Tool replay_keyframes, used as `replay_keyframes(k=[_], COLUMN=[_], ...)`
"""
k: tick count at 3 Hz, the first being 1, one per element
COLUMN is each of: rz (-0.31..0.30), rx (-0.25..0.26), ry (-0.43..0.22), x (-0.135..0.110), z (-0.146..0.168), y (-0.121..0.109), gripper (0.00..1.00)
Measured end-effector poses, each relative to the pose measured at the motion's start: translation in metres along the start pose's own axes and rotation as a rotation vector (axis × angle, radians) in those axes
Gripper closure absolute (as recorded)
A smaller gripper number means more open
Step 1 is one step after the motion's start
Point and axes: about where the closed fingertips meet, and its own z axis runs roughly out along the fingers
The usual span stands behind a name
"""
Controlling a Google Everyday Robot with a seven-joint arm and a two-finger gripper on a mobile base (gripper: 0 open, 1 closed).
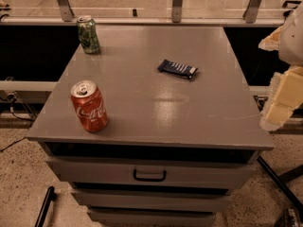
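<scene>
My gripper hangs at the right edge of the view, beside the middle of the right side of a grey cabinet top and slightly above it. It holds nothing that I can see and touches nothing. The thing nearest to it is a dark blue snack bar wrapper, lying flat right of the top's centre. A red cola can stands upright near the front left corner. A green can stands upright at the back left corner.
Below the top is a drawer with a black handle, with more drawers under it. A rail with metal posts runs behind the cabinet. Black rods lie on the speckled floor at both front sides.
</scene>
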Motion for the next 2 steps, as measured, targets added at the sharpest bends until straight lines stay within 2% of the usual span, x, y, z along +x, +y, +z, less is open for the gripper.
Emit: replay_keyframes(k=[1, 2], rz=[0.0, -0.009], rx=[0.0, 0.007], ry=[0.0, -0.022], x=[0.0, -0.012], z=[0.0, 0.007], y=[0.0, -0.02], gripper=[0.0, 0.0])
